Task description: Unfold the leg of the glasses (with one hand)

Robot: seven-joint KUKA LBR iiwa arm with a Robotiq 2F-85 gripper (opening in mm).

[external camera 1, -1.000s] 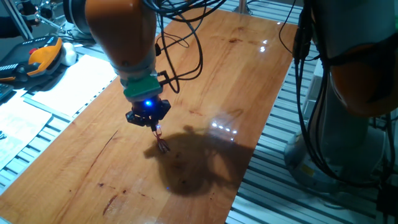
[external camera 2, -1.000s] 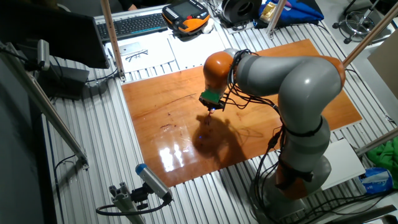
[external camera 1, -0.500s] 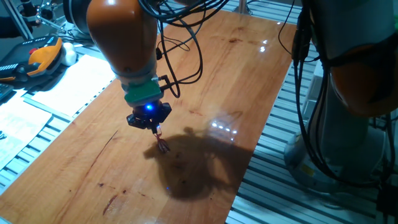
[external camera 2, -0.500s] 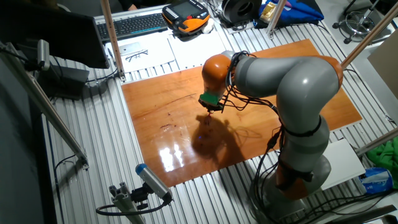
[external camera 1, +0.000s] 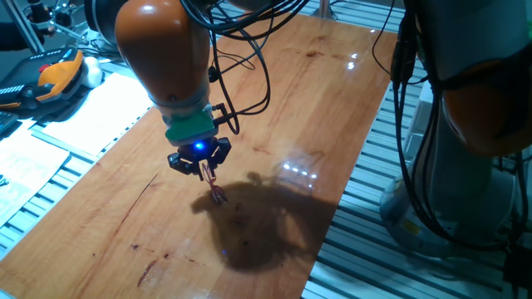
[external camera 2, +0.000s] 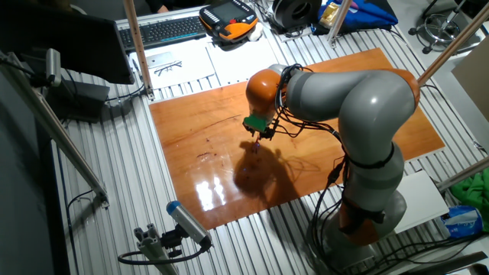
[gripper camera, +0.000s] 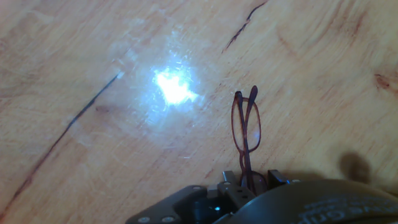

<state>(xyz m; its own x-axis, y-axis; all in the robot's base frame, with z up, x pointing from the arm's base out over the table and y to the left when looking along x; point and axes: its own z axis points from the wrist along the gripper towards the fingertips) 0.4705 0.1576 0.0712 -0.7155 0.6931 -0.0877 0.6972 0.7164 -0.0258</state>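
The gripper is opening around the glasses, which are between its fingers just above the middle of the surface. The thin wire frame could bend or slip free if the leg catches on the wood.

The orange arm reached down over the table, wrist pointed nearly straight downward. Its teal ring sat above the small black hand, whose blue light glowed. The fingers were opening around a thin frame, on either side of its near end, with the rest below
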